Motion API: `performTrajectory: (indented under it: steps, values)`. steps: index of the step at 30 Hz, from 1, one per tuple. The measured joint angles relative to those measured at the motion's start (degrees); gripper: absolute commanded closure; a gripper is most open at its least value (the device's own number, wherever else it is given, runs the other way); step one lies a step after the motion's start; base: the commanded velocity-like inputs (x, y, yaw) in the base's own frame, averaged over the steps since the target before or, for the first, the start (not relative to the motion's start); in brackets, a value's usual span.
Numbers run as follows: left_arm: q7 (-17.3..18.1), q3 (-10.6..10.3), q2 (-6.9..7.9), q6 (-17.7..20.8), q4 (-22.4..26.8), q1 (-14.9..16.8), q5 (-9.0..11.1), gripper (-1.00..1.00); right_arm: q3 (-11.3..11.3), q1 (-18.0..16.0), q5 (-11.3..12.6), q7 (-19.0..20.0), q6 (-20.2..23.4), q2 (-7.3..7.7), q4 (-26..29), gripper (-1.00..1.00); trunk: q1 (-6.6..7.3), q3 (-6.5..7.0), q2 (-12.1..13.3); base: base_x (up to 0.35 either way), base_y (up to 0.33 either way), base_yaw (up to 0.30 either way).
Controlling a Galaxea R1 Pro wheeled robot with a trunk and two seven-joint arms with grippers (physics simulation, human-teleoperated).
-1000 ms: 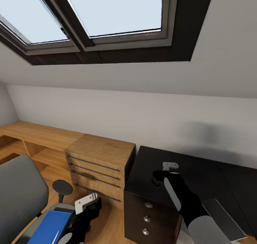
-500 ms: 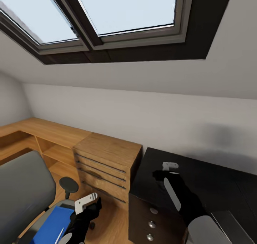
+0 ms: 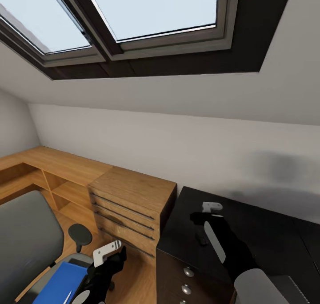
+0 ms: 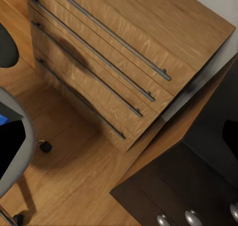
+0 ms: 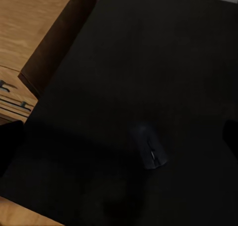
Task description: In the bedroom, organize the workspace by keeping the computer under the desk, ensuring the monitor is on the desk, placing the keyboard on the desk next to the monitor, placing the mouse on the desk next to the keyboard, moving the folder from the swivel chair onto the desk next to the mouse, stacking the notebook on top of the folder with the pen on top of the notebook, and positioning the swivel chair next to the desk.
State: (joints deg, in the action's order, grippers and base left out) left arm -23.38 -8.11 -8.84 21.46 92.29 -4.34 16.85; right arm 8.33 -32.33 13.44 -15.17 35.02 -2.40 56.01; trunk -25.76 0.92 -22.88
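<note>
The mouse (image 5: 151, 148) is lying on the black worktop (image 3: 262, 233) under the right gripper (image 3: 209, 207); both grippers' jaws are unreadable here.

— Head view: high, facing forward and slightly down at a sloped wall with a skylight (image 3: 146, 15) at 12 o'clock, wooden dresser (image 3: 129, 206) at 7, desk (image 3: 262, 233) at 5.

— Left wrist?

— Aimed steeply down, close over the dresser (image 4: 114, 62) drawer fronts and the desk's knobbed drawers (image 4: 193, 218).

— Right wrist?

— Looking straight down, near the desk (image 5: 163, 62) top, dresser (image 5: 29, 37) at its edge. Shared across all three: dresser beside desk corner.
</note>
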Motion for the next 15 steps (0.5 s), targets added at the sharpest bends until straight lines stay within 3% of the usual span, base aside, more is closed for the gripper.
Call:
performTrajectory:
  steps: [6, 15]
  values:
    - [0.0, 0.0, 0.03, 0.0, 0.0, 0.0, 0.0, -1.0, 0.0, 0.0, 0.0, 0.0, 0.0, 0.06, 0.0, -1.0, 0.0, 0.0, 0.0, 0.022, 0.0, 0.0]
    - [0.0, 0.0, 0.03, 0.0, 0.0, 0.0, 0.1, -1.0, 0.0, 0.0, -0.1, 0.1, 0.0, 0.09, 0.0, -1.0, 0.01, 0.0, 0.0, 0.18, -0.022, 0.0]
